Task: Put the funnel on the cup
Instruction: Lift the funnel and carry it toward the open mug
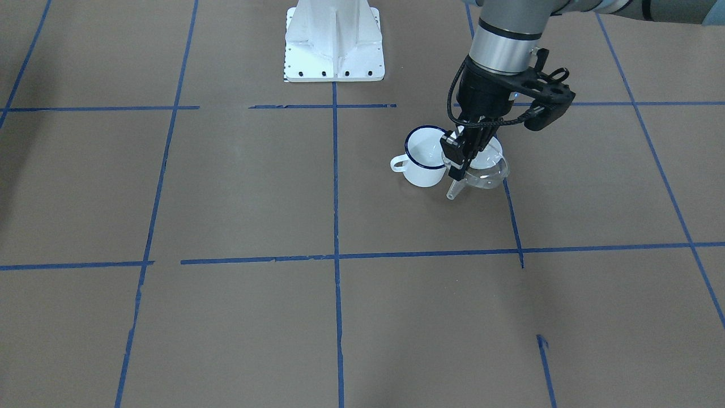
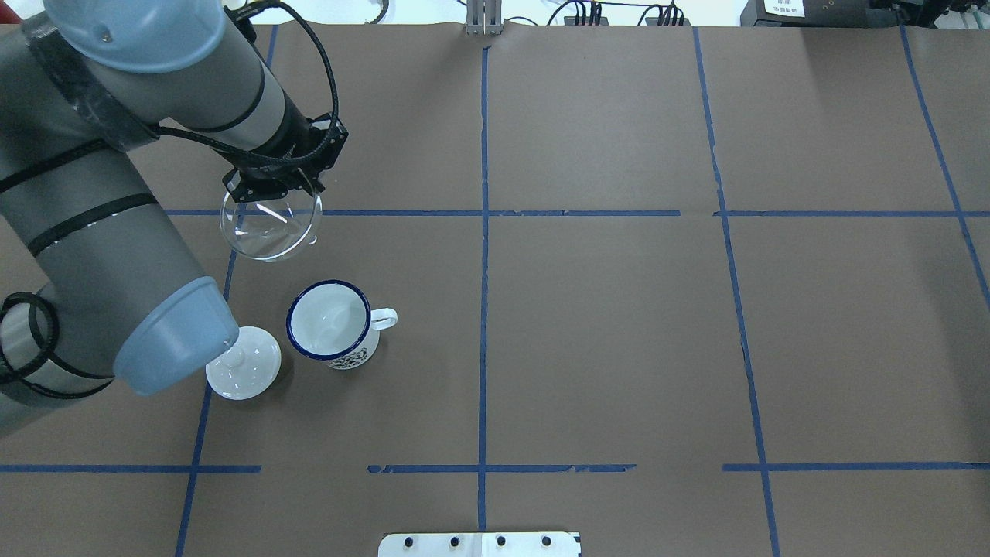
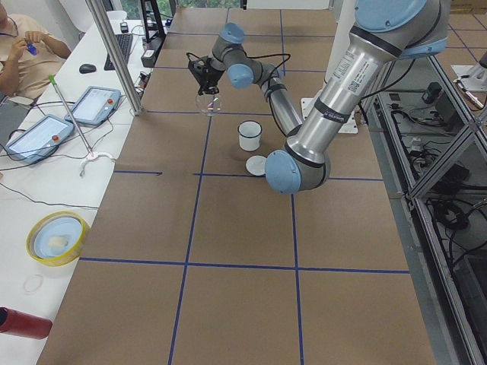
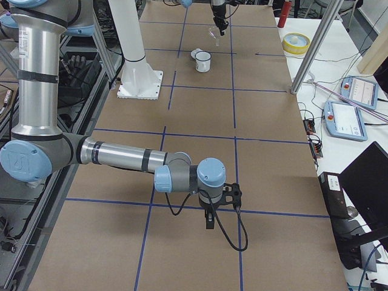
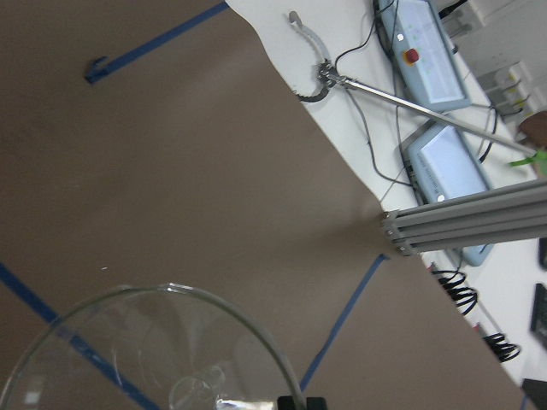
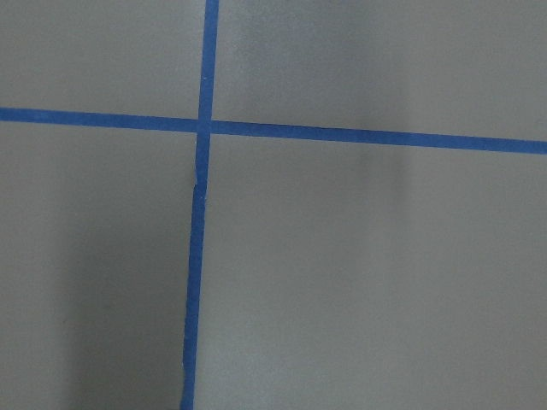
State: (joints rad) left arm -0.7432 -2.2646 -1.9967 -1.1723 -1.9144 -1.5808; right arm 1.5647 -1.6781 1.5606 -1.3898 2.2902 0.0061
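The clear funnel point(image 2: 271, 226) hangs in the air, held by its rim in my left gripper point(image 2: 272, 188), which is shut on it. It hangs tilted, spout down point(image 1: 455, 190), beyond the cup on the side away from my base. The cup point(image 2: 331, 323), a white enamel mug with a dark blue rim, stands upright on the table, handle toward the table's middle. The left wrist view shows the funnel's rim point(image 5: 162, 350) from above. My right gripper point(image 4: 209, 219) shows only in the exterior right view, low over the table, far from the cup; I cannot tell whether it is open.
A round white knobbed lid point(image 2: 244, 373) lies beside the cup, partly under my left arm's elbow. The white robot base plate point(image 1: 334, 42) is at the near edge. Blue tape lines cross the brown table. Operator desks stand beyond the far edge.
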